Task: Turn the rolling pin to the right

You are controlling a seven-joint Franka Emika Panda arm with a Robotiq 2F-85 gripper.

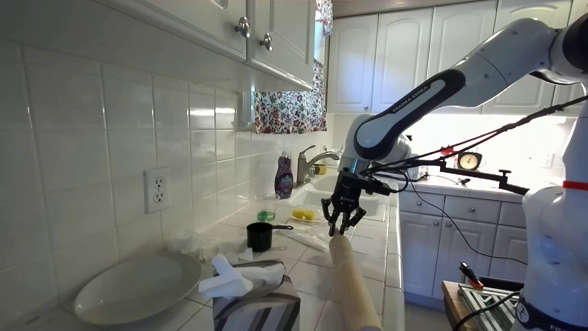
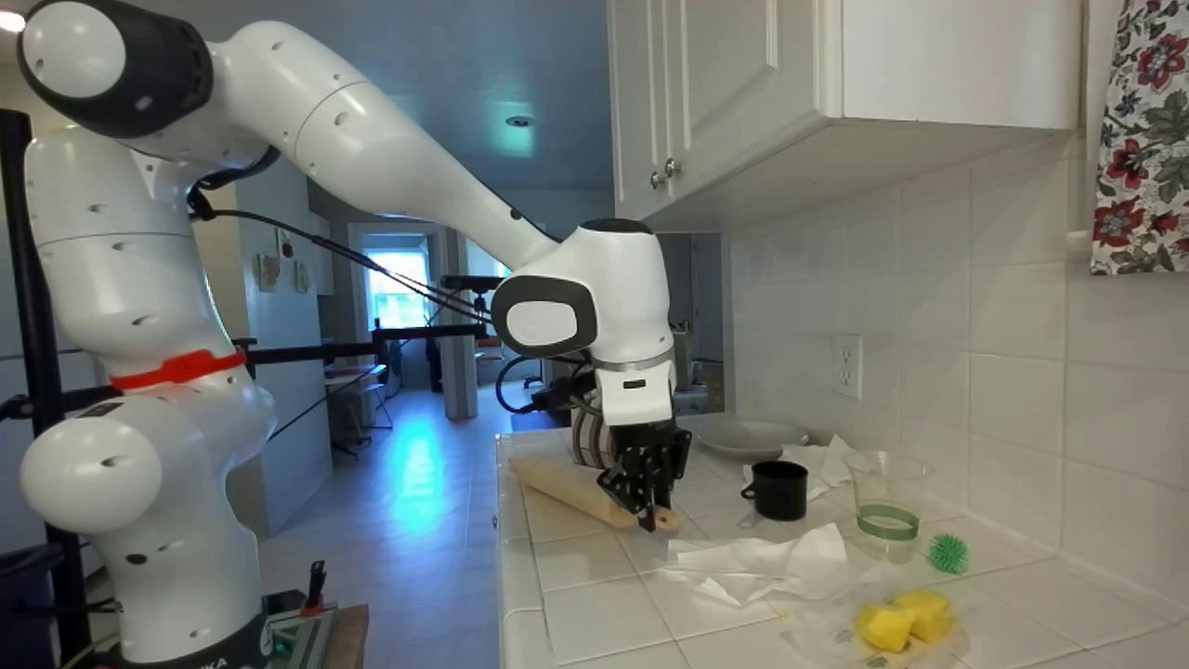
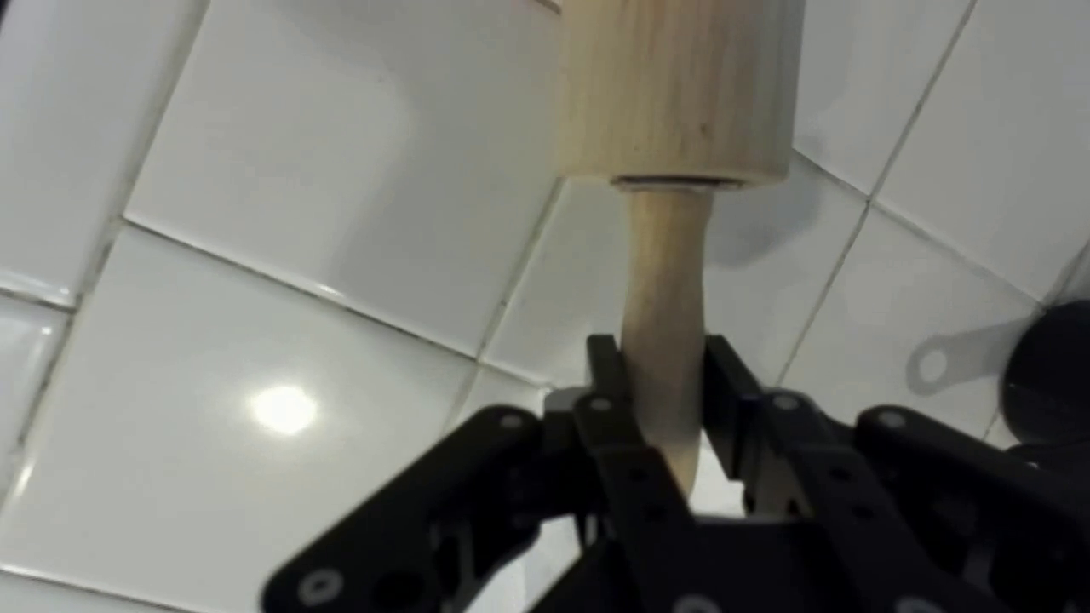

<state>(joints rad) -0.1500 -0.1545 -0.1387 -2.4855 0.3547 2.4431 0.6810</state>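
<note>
The pincer (image 3: 663,362) is pinching one handle (image 3: 668,289) of the rolling pin (image 1: 353,280), a finger (image 3: 606,366) sitting against each side. My read: it's holding there because the handle is offering a slim neck to close on, and an end grip is giving leverage for swinging the pin. Contact faces aren't showing, so can't tell how firmly. Handle tip is poking past the fingers in an exterior view; the pincer's links are covering it in the wrist view. Can't tell whether that end is touching the counter (image 2: 594,604) or hanging just above. The barrel (image 3: 677,94) is running out from the pincer near the counter's front edge and leaving the wrist view; its far end is showing in an exterior view. The black cup (image 1: 260,237) is sitting near the pincer, toward the wall (image 2: 929,307), apart from the pin; the wrist view is cutting it off. The striped tissue box (image 1: 259,308) is standing farther out, beside the barrel, maybe limiting swing that way; the pincer is partly covering it in an exterior view. The oval plate (image 1: 138,285) is lying farthest off, past the box, probably outside the sweep.
</note>
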